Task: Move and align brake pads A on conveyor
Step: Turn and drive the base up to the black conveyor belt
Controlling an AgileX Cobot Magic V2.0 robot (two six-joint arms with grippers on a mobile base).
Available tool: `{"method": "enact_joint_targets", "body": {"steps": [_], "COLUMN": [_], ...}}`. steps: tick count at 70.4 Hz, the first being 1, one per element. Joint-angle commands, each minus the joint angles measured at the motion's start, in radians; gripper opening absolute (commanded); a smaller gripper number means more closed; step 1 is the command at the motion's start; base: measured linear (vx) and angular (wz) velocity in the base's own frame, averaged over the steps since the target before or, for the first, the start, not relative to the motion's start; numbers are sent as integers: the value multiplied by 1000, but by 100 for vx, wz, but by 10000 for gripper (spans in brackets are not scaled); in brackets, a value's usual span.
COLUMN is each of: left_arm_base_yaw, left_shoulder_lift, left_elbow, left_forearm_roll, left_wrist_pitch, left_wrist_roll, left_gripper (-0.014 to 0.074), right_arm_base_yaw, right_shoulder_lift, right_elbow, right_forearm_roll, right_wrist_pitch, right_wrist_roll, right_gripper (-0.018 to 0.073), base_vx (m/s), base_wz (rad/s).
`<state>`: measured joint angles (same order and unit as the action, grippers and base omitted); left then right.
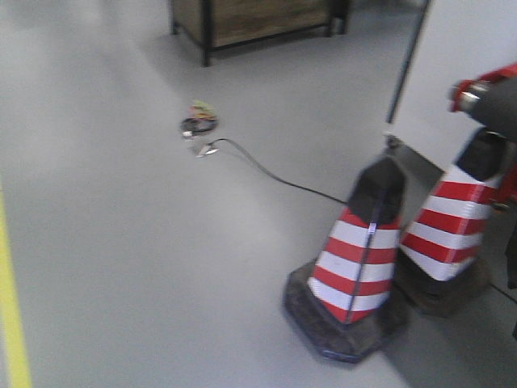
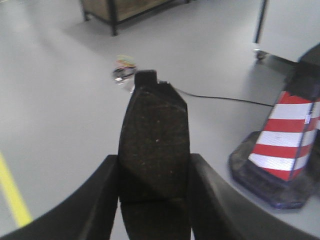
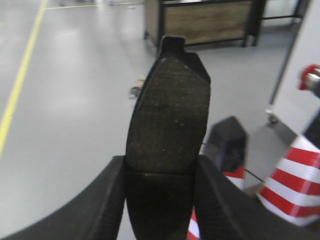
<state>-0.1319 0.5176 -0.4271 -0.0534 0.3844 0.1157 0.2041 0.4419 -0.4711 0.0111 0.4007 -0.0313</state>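
Left fingers (image 2: 97,200) clamp a dark-grey curved brake pad (image 2: 155,130); right fingers (image 3: 100,200) clamp a second pad (image 3: 170,110). Below: grey floor (image 1: 121,242), red-and-white striped cones (image 1: 355,250), black cable (image 1: 266,172).

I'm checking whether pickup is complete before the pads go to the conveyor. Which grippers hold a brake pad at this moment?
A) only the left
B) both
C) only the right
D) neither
B: in the left wrist view the left gripper is shut on a brake pad standing between its fingers, and in the right wrist view the right gripper is shut on a second brake pad.
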Motion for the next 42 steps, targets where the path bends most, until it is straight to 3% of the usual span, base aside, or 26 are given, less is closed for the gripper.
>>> {"method": "enact_joint_targets", "body": {"steps": [1, 42], "left_arm_base_yaw": [-2, -2], "left_shoulder_lift": [4, 4], "left_elbow": [-29, -29], "left_forearm_roll": [-9, -9], "left_wrist_pitch": [-97, -97], "left_wrist_roll": [-2, -2], "left_gripper": [-6, -6], "right_arm_base_yaw": [-1, -1], "right_shoulder_lift": [4, 4], "right_elbow": [-30, -30], "right_forearm_roll": [-4, -4], "right_wrist_pitch": [-93, -93], "right_wrist_roll": [-7, -7], "right_gripper": [-5, -5], "base_vx": [17, 18], "base_wz": [-83, -76]}}
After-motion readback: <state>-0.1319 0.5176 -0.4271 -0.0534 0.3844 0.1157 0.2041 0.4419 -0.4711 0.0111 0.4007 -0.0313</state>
